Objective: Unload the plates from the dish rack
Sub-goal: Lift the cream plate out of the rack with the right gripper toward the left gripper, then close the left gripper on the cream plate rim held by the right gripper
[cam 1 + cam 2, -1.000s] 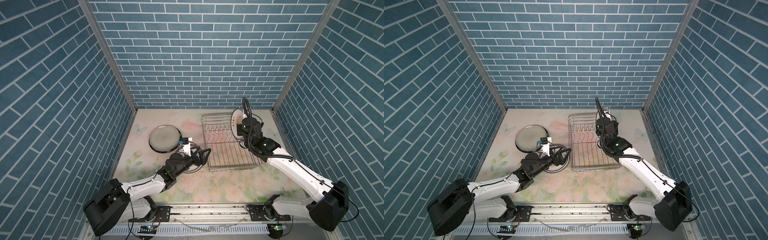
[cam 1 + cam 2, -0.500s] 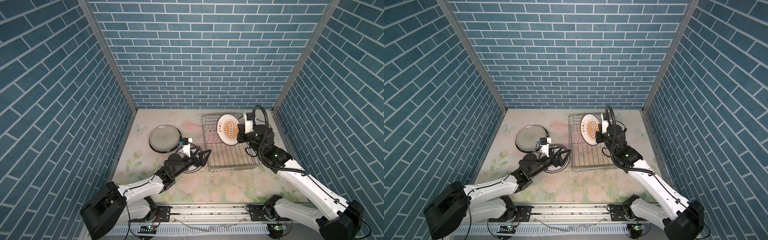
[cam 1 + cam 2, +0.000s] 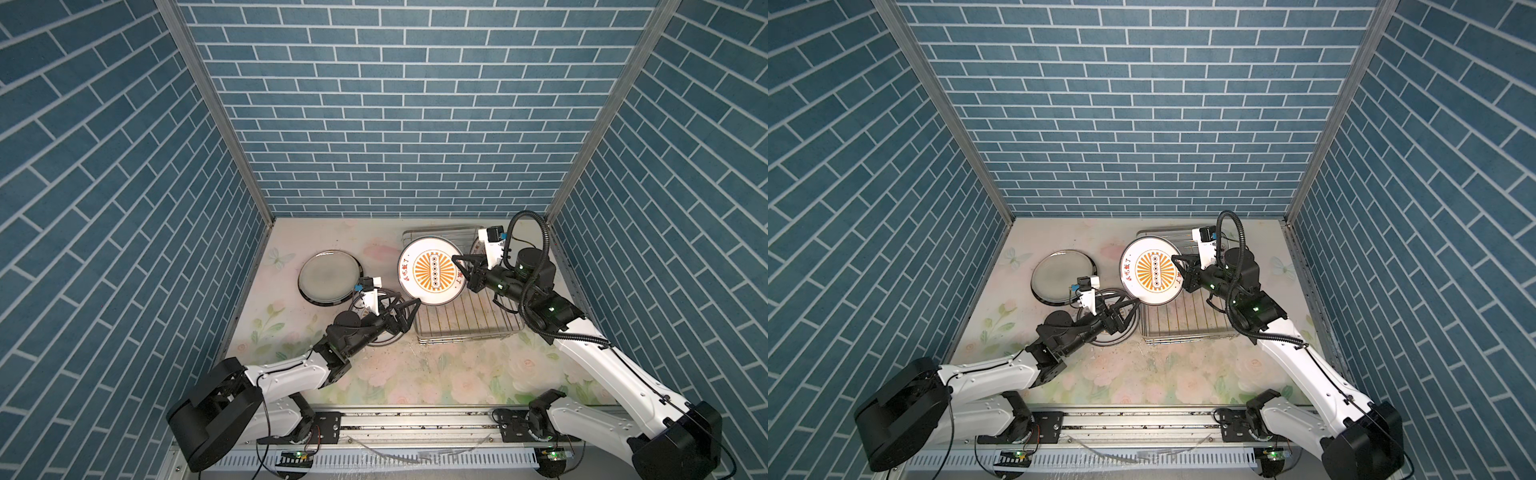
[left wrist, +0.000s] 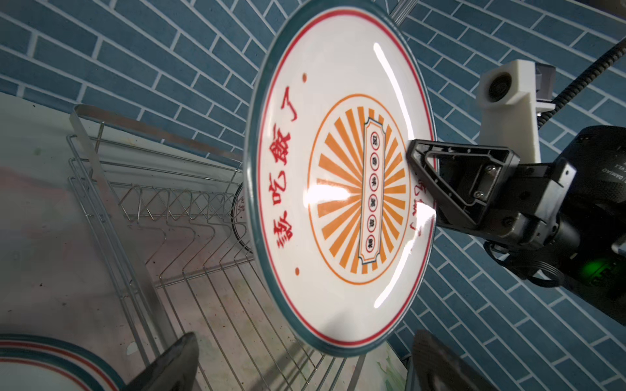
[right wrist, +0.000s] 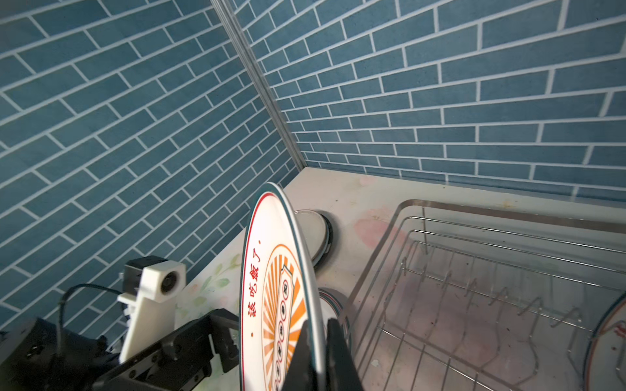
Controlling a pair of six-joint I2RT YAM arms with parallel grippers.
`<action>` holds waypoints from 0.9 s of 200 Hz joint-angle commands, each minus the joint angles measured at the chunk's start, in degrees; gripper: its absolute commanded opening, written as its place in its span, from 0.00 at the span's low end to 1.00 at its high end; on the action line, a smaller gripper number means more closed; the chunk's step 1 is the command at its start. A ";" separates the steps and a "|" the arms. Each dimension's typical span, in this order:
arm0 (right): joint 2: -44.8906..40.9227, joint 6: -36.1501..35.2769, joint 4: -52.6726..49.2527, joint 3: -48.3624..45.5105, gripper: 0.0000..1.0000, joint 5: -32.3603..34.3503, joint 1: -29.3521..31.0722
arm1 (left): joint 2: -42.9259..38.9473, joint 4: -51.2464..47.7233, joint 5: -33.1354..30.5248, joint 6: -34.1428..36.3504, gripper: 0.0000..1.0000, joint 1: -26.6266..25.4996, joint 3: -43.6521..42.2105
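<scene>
Sunburst plate (image 3: 432, 272) tilted above dish rack (image 3: 465, 322), pinched by right fingers (image 5: 301, 359); left fingers (image 4: 169, 369) spread, close below.

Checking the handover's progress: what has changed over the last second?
The right gripper, shut on the rim of the sunburst plate, carried it left from above the far right end of the dish rack, toward the open left gripper. The left gripper, grey plate and rack stayed put.

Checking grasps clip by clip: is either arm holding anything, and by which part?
The right jaws are shut on the rim of the sunburst plate, held on edge; the left jaws are open, empty.
</scene>
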 commanded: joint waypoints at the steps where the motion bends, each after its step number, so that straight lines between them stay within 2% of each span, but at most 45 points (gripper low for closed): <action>1: -0.68 3.47 5.16 -1.67 0.00 -4.65 -0.16 | 1.76 6.81 1.54 -2.73 0.97 -0.38 -0.28; 30: -0.78 4.94 8.31 -4.13 0.00 -7.95 -0.19 | 4.77 13.12 1.89 -4.83 0.90 -0.38 -0.87; 67: -2.25 4.59 8.15 -6.32 0.00 -6.51 -0.46 | 4.29 9.51 1.06 -4.50 0.89 -0.56 0.40; 90: -3.74 5.34 8.81 -8.04 0.00 -6.46 -0.55 | 3.23 7.35 -0.07 -4.66 0.80 -0.56 0.40; 105: -4.54 6.23 9.88 -9.13 0.00 -6.35 -0.52 | 2.88 6.41 -0.21 -5.02 0.77 -0.56 0.39; 136: -4.14 7.13 10.69 -9.72 0.00 -7.54 -0.49 | 1.92 5.01 -1.45 -6.09 0.56 -0.78 -0.62; 153: -4.02 6.97 10.49 -10.22 0.00 -6.54 -0.52 | 1.08 4.45 -2.50 -6.60 0.53 -0.88 -1.36; 171: -4.45 6.57 9.79 -10.44 0.00 -5.24 -0.49 | 0.03 2.81 -2.42 -6.73 0.40 -0.98 -1.21; 180: -4.72 6.44 9.56 -10.49 0.00 -5.04 -0.54 | -0.52 1.88 -2.36 -6.77 0.39 -1.16 -1.12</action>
